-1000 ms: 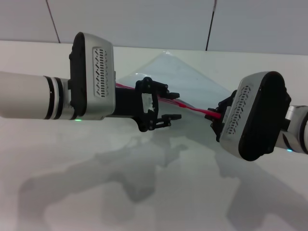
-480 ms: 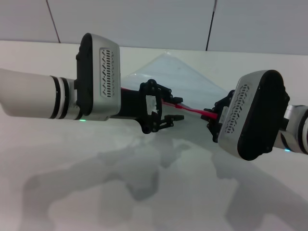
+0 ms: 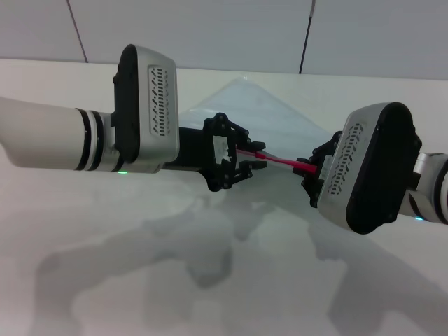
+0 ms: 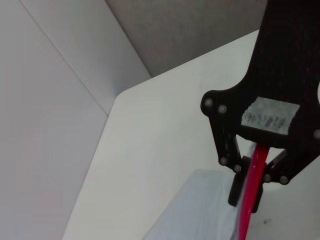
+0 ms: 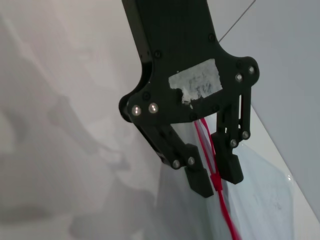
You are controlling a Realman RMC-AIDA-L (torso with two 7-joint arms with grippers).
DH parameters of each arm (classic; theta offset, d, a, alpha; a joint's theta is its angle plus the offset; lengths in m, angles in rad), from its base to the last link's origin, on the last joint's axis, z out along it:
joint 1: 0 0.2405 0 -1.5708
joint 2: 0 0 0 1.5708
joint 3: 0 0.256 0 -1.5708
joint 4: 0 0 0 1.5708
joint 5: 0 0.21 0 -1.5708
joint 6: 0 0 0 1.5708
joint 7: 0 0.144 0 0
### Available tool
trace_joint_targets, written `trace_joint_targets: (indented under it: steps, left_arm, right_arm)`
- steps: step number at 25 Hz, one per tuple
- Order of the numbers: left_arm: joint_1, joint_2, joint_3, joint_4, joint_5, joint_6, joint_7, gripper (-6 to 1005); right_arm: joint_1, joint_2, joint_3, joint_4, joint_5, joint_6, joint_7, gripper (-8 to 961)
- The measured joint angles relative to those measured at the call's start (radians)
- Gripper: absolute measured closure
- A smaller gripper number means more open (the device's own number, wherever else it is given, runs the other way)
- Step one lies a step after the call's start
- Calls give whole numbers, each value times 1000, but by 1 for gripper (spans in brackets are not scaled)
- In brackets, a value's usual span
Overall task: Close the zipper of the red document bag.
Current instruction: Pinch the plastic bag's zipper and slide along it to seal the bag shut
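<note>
Running between both grippers, the zipper (image 3: 276, 160) edges the red document bag (image 3: 241, 112), held off the table (image 3: 210, 280). Left gripper (image 3: 250, 157) is closing on the zipper; right gripper (image 5: 212, 177) clamps its other end.

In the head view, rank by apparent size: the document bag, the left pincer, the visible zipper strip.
1. Red document bag, largest, though partly hidden.
2. Left pincer.
3. Zipper, smallest: only a thin strip shows. The pincer's nearness makes this ranking unsure.

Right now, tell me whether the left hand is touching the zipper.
Touching. In the left wrist view the left hand is closing on the zipper, its red strip between the fingers but not yet pinched.
</note>
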Motion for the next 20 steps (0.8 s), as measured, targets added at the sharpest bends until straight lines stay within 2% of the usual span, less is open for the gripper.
trace_joint_targets:
  steps: [9, 20]
  left_arm:
    - [1, 0, 3, 0, 2, 8, -2, 815]
    - [-5, 0, 27, 0, 1, 20, -2, 856]
  right_arm:
    - [2, 0, 5, -3, 0, 0, 0, 853]
    - [2, 0, 6, -15, 0, 0, 1, 846]
